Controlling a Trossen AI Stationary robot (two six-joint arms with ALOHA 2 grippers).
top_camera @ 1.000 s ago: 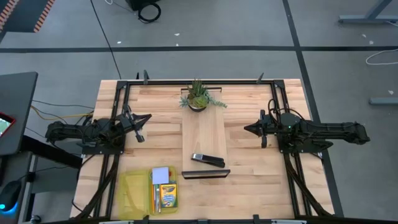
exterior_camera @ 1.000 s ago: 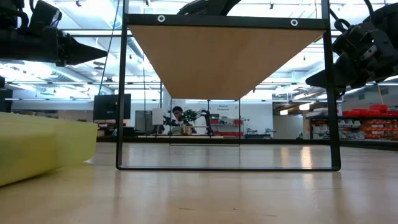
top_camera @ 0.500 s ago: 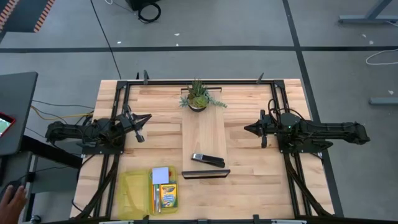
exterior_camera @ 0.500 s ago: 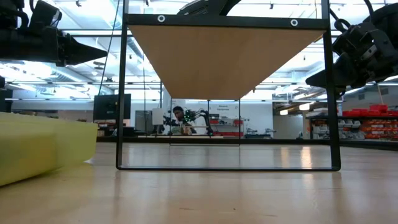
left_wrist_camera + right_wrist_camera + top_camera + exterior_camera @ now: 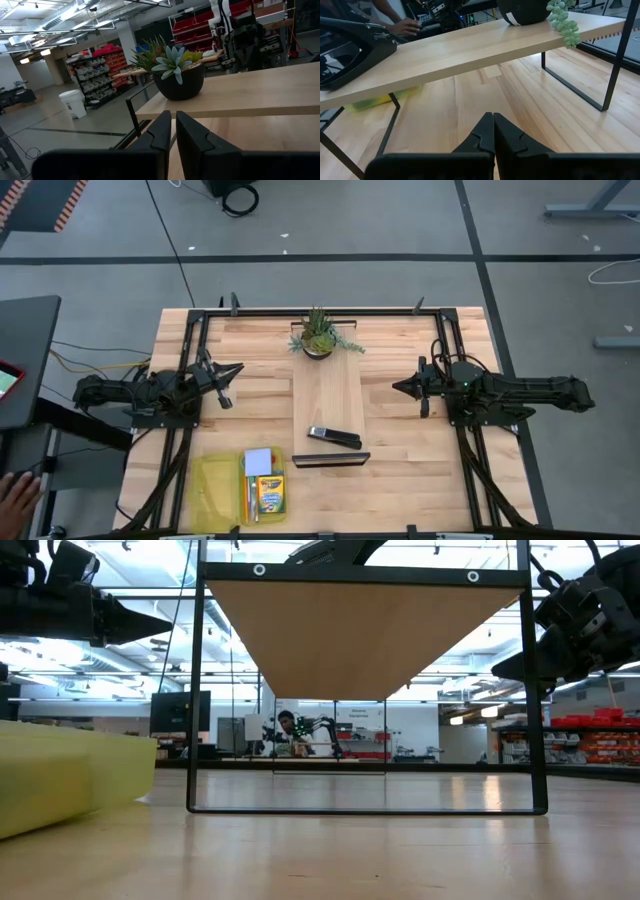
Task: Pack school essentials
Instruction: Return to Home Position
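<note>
Two black, jointed arms, each tapering to a claw of two dark, angular, pointed fingers (image 5: pixel 482 131)
</note>
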